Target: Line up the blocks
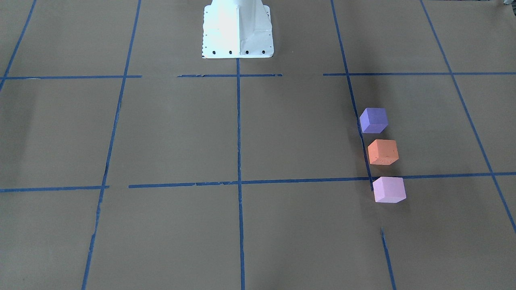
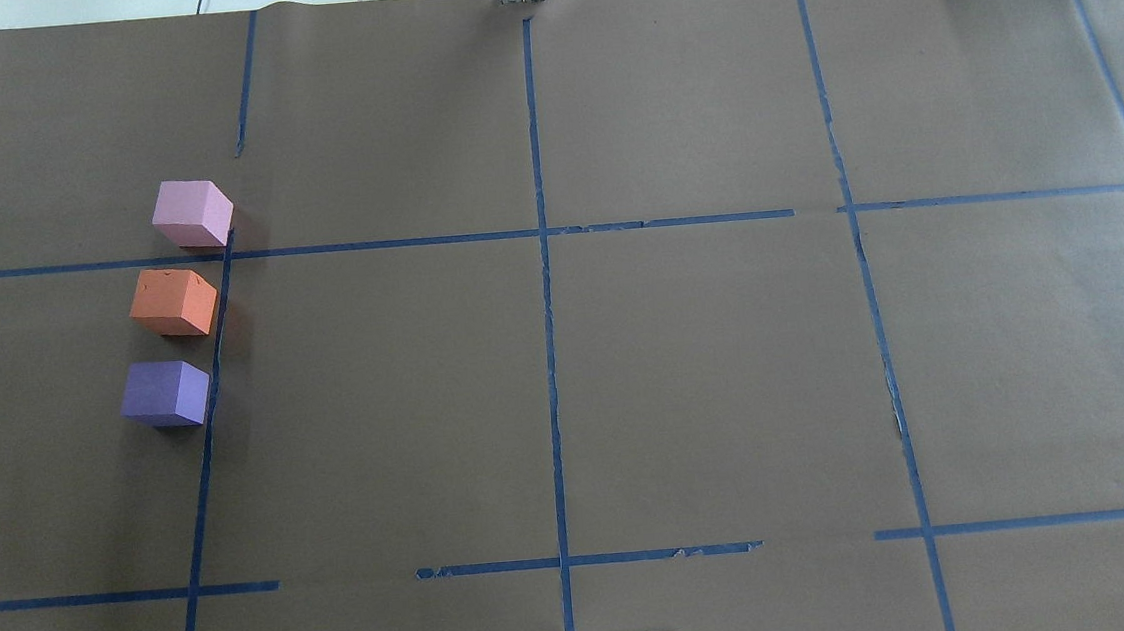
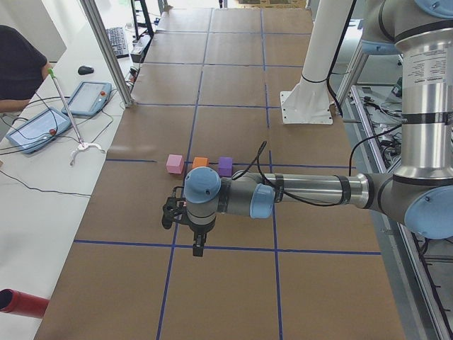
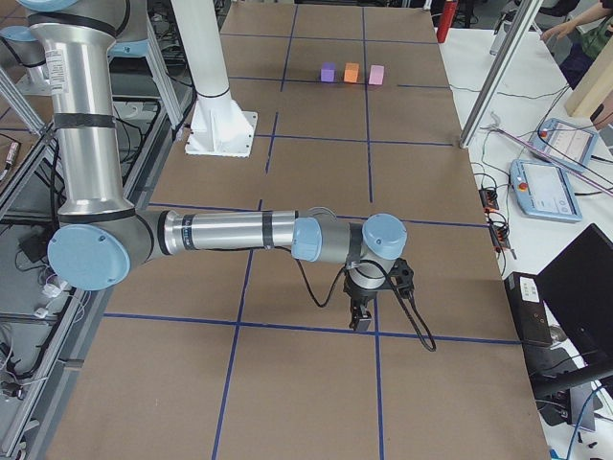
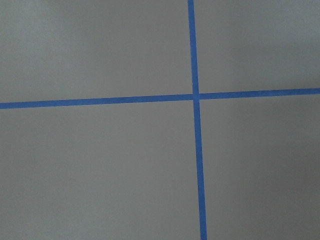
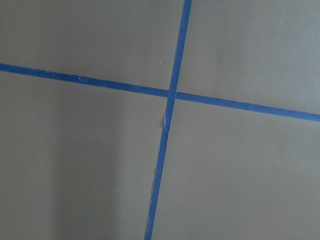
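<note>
Three cubes stand in a straight row on the table's left side, small gaps between them: the pale pink-lilac block (image 2: 192, 213) farthest from the robot, the orange block (image 2: 174, 301) in the middle, the dark violet-purple block (image 2: 165, 393) nearest. They also show in the front view: purple (image 1: 373, 120), orange (image 1: 383, 152), pink-lilac (image 1: 388, 189). My left gripper (image 3: 197, 248) shows only in the left side view, held above the table well away from the blocks. My right gripper (image 4: 360, 318) shows only in the right side view, far from them. I cannot tell whether either is open or shut.
Brown paper with a blue tape grid (image 2: 542, 257) covers the table. The white robot base (image 1: 237, 28) stands at the robot's edge. Tablets and cables (image 3: 42, 127) lie on a side bench by an operator. Both wrist views show only paper and tape crossings.
</note>
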Controlling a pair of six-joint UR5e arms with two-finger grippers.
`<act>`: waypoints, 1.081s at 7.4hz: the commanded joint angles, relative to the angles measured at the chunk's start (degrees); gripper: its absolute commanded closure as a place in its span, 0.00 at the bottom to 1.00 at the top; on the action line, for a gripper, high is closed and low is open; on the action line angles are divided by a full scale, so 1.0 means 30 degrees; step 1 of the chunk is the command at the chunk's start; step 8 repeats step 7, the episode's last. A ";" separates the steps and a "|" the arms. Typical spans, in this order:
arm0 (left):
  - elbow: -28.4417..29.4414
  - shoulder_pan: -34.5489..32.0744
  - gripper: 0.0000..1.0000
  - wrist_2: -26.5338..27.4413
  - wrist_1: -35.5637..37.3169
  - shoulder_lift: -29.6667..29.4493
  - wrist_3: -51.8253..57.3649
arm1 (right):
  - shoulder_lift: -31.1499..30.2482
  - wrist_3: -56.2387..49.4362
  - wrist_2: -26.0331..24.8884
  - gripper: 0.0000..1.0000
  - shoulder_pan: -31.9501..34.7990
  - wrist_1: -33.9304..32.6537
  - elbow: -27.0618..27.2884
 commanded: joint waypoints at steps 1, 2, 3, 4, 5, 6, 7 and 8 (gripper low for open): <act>-0.0082 -0.0054 0.00 -0.0032 0.0065 0.0050 -0.0003 | 0.0000 0.0000 0.0000 0.00 0.0000 0.0000 0.0000; -0.0024 -0.0054 0.00 -0.0032 0.0066 0.0051 -0.0003 | 0.0000 0.0000 0.0000 0.00 0.0000 0.0000 0.0000; -0.0169 -0.0054 0.00 -0.0032 0.0066 0.0254 -0.0003 | 0.0000 0.0000 0.0000 0.00 0.0000 0.0000 0.0000; -0.0141 -0.0025 0.00 -0.0032 0.0037 0.0227 -0.0003 | 0.0000 0.0000 0.0000 0.00 0.0000 0.0000 0.0000; -0.0228 -0.0025 0.00 -0.0032 0.0007 0.0169 -0.0003 | 0.0000 0.0000 0.0000 0.00 0.0000 0.0000 0.0000; -0.0548 -0.0025 0.00 -0.0032 0.0007 -0.0006 -0.0003 | 0.0000 0.0000 0.0000 0.00 0.0000 0.0000 0.0000; -0.0725 -0.0025 0.00 -0.0032 0.0007 -0.0008 -0.0003 | 0.0000 0.0000 0.0000 0.00 0.0000 0.0000 0.0000; -0.0725 -0.0025 0.00 -0.0032 0.0007 -0.0008 -0.0003 | 0.0000 0.0000 0.0000 0.00 0.0000 0.0000 0.0000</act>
